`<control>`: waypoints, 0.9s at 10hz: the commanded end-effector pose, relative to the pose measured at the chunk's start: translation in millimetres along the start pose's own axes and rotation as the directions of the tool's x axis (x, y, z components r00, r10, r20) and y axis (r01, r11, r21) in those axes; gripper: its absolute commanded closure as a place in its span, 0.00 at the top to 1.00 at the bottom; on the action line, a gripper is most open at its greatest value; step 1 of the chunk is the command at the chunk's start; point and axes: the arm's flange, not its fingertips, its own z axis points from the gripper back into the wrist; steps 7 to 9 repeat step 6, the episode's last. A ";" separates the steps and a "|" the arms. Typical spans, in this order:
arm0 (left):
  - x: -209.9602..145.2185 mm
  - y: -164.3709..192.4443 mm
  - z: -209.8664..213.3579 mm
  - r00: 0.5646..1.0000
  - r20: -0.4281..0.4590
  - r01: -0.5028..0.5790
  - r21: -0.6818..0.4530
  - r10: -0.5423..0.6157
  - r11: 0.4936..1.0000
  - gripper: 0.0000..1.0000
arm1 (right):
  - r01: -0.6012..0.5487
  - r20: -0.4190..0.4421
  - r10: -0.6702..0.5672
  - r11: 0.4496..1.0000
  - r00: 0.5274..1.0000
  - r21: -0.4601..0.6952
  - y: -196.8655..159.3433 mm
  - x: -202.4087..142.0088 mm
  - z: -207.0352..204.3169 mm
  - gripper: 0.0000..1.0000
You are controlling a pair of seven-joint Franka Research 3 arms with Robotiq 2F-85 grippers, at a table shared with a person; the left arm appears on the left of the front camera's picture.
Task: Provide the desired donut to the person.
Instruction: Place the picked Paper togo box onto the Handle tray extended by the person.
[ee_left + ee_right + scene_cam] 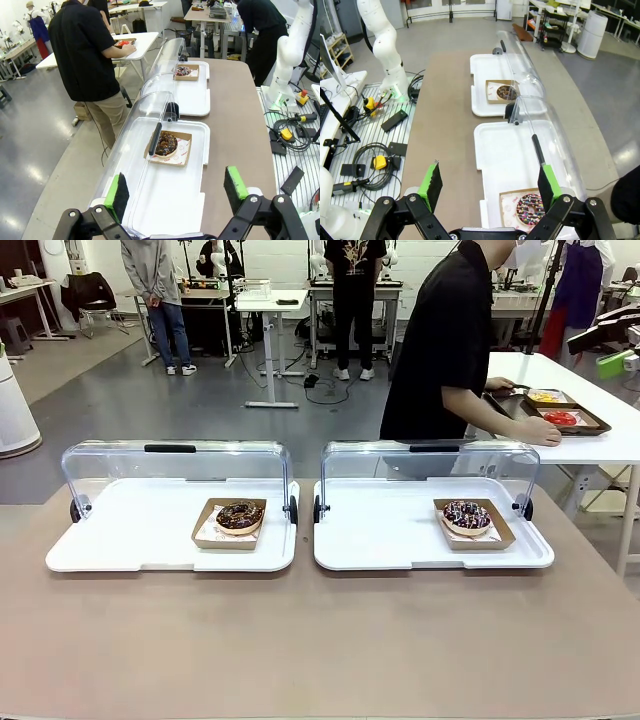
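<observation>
Two donuts sit in cardboard trays on white serving trays. The chocolate donut [240, 516] [165, 144] [506, 92] is on the left tray [130, 540]. The sprinkled donut [467, 516] [530, 208] [183, 71] is on the right tray [380, 540]. Both clear lids [175, 465] [430, 462] stand rolled back. The person [445, 350] [85, 50] stands at the far side, turned toward a side table, one hand [545, 436] resting on it. My left gripper [176, 187] hangs open above the left tray's near end. My right gripper [488, 187] hangs open above the right tray, nothing between its fingers.
A white side table [600, 445] at the far right holds a dark tray of food [555, 410]. The brown tabletop [320, 640] runs in front of the trays. Cables and controllers [375, 160] lie beside the arm bases [287, 55]. Bystanders stand at far benches.
</observation>
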 end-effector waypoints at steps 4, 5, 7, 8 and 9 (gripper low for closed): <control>1.8 -2.1 0.6 1.000 0.008 -0.005 0.001 0.005 1.000 1.00 | -0.002 0.006 0.002 1.000 1.000 0.003 0.2 0.1 -0.3 1.00; 1.8 -2.1 0.6 1.000 0.008 -0.005 0.001 0.005 1.000 1.00 | -0.002 0.006 0.002 1.000 1.000 0.003 0.2 0.1 -0.3 1.00; 1.8 -2.1 0.6 1.000 0.008 -0.005 0.001 0.005 1.000 1.00 | -0.002 0.006 0.002 1.000 1.000 0.003 0.2 0.1 -0.3 1.00; 1.8 -2.1 0.6 1.000 0.008 -0.005 0.001 0.005 1.000 1.00 | -0.002 0.006 0.002 1.000 1.000 0.003 0.2 0.1 -0.3 1.00; 1.8 -2.1 0.6 1.000 0.008 -0.005 0.001 0.005 1.000 1.00 | -0.002 0.006 0.002 1.000 1.000 0.003 0.2 0.1 -0.3 1.00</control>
